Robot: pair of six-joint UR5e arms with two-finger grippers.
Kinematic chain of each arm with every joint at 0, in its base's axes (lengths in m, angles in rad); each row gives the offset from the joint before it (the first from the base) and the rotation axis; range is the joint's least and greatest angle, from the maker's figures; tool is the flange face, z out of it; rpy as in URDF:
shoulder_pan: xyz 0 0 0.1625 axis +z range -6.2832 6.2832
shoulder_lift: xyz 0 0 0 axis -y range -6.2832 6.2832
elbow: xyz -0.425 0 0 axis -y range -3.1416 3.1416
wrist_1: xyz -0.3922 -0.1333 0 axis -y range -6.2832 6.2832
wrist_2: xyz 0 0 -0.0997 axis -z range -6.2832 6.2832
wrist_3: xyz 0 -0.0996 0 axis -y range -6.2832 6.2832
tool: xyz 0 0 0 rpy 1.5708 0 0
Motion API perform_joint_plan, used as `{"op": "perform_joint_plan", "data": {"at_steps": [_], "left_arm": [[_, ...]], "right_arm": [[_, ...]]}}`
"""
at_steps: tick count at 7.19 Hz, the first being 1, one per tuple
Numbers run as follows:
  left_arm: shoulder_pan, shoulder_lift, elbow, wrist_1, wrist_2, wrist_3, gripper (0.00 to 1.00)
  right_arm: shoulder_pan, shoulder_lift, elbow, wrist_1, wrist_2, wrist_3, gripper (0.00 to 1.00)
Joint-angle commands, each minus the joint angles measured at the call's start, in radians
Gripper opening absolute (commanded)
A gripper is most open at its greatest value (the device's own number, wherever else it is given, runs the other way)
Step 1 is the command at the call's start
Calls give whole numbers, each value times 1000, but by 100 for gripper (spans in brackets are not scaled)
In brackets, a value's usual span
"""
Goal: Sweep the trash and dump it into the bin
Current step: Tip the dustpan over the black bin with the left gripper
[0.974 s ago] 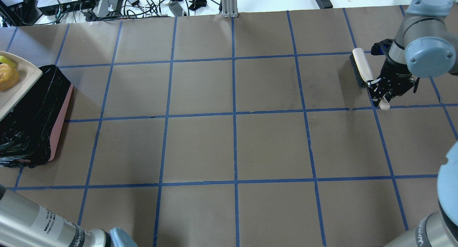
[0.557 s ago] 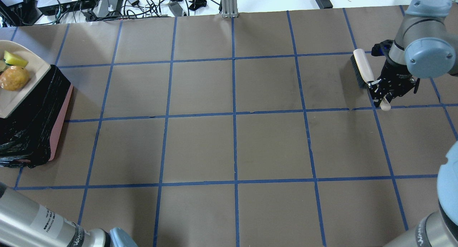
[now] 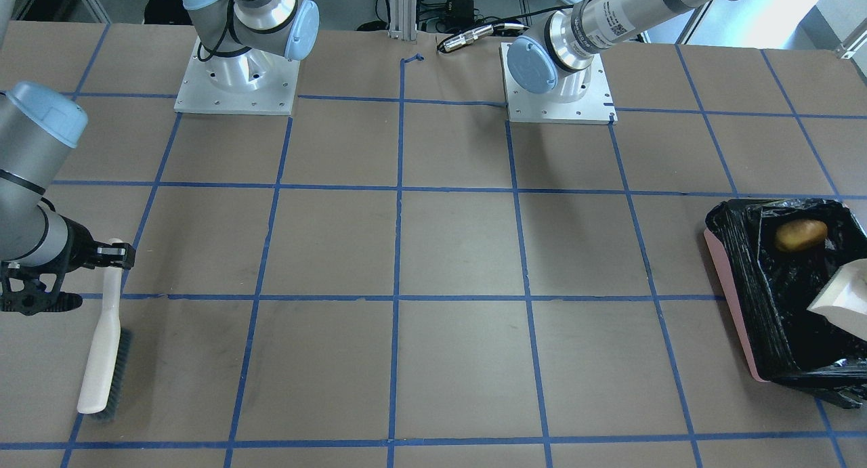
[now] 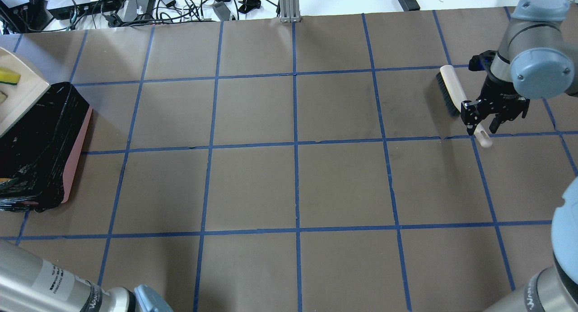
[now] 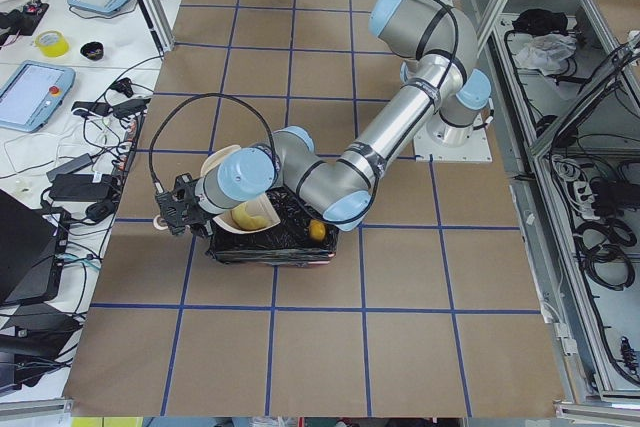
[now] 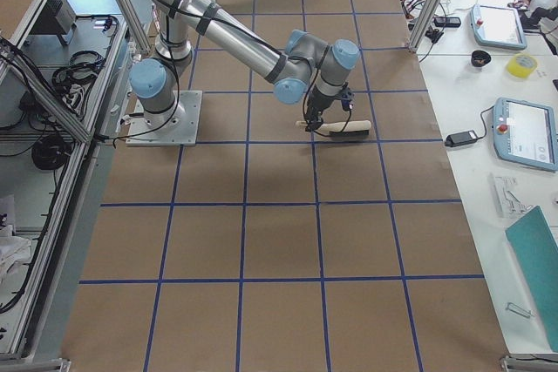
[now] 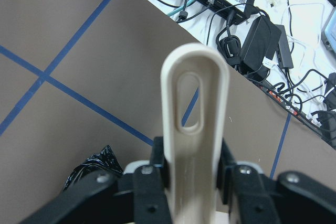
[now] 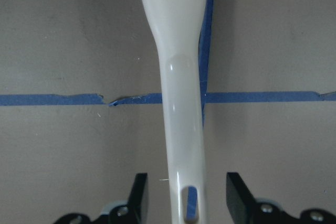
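My left gripper (image 7: 191,179) is shut on the handle (image 7: 194,103) of the beige dustpan (image 4: 18,100), which is tilted over the bin (image 4: 76,136), a pink box lined with a black bag, at the table's left edge. The golden-brown lump (image 3: 800,235) lies inside the bin. The yellow sponge wedge (image 4: 9,76) is on the dustpan, with a small pale piece (image 4: 2,95) below it at the frame's edge. My right gripper (image 4: 482,118) is open and straddles the handle of the beige brush (image 4: 451,88), which lies on the table.
Cables, power bricks and a metal post (image 4: 289,5) line the far edge of the table. Blue tape lines divide the brown table (image 4: 293,185) into squares. The two arm bases (image 3: 234,89) stand at the robot's side.
The dustpan has tipped further and the golden-brown lump has slid off it into the bin. My right gripper has opened and let go of the brush, which now lies on the table.
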Motion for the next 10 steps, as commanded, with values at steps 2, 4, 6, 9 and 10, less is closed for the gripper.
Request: {"op": "perform_joint_plan", "data": {"at_steps": [2, 4, 6, 9, 10], "left_arm": [[15, 76, -71, -3, -188, 175, 0], [37, 134, -202, 15, -376, 487, 0], [71, 151, -231, 15, -516, 739, 0], [91, 173, -314, 41, -635, 878, 0], [91, 194, -331, 55, -635, 878, 0]], "right_arm": [[0, -4, 0, -2, 0, 2, 72], [0, -6, -3, -2, 0, 3, 74], [0, -7, -15, -2, 2, 0, 80], [2, -68, -86, 12, 5, -1, 100], [5, -103, -118, 59, 9, -1, 100]]}}
